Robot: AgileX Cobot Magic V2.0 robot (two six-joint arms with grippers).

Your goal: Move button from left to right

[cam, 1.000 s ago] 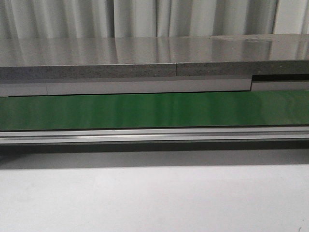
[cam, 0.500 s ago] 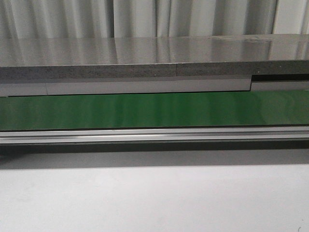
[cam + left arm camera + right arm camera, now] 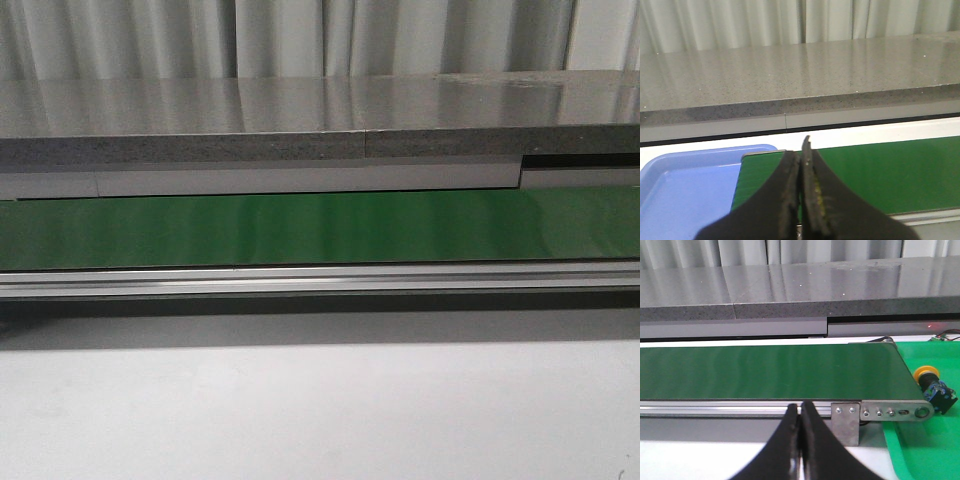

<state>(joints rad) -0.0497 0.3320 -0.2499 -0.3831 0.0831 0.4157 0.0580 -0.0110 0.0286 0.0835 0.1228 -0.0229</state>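
The conveyor belt (image 3: pixel 300 230) is showing a deep, plain green between a silver aluminium rail (image 3: pixel 320 279) and a speckled grey stone counter (image 3: pixel 300 120), with pale grey-white curtains (image 3: pixel 300 35) hanging behind in vertical folds. The button (image 3: pixel 932 385) is showing a yellow-orange cap on a black body, lying on a bright green tray (image 3: pixel 925 440). A light blue tray (image 3: pixel 685 185) is sitting by the belt, and both black grippers, left (image 3: pixel 801 200) and right (image 3: pixel 800 440), are dark.

Right gripper (image 3: pixel 800 415): fingers pressed together, nothing between them, over the belt's near rail. Green belt (image 3: pixel 770 371) runs across, ending at a metal end bracket (image 3: pixel 880 412). Button (image 3: pixel 932 386), yellow cap, black body, lies tilted on green tray (image 3: pixel 920 450), just beyond belt end.
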